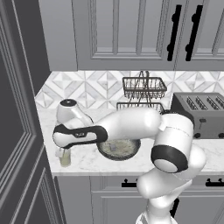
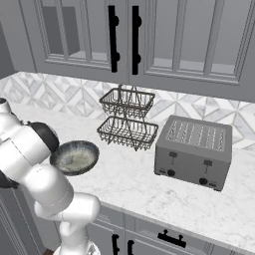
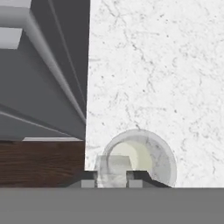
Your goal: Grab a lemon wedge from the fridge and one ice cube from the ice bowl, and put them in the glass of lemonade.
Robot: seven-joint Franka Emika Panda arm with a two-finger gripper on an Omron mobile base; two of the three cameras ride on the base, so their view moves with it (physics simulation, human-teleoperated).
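The glass of lemonade [image 1: 65,159] stands at the counter's front left corner; from above its round rim and pale yellow liquid [image 3: 139,154] show. My gripper [image 3: 111,178] hangs over its left rim, off its centre, shut on a small translucent ice cube [image 3: 113,167] held between the fingertips just above the rim. In the left base view the gripper [image 1: 60,151] points down beside the glass. The ice bowl [image 1: 118,149], dark grey with a speckled pale inside, sits right of the glass, half under my forearm, and is also seen as the ice bowl [image 2: 74,157]. The lemon wedge and the fridge are out of view.
A dark panelled tall cabinet [image 1: 19,131] walls off the counter's left end, close to the glass. A two-tier wire basket [image 2: 127,119] and a toaster [image 2: 195,152] stand further right. Upper cabinets [image 1: 131,30] hang above. The counter's front edge [image 3: 86,109] runs beside the glass.
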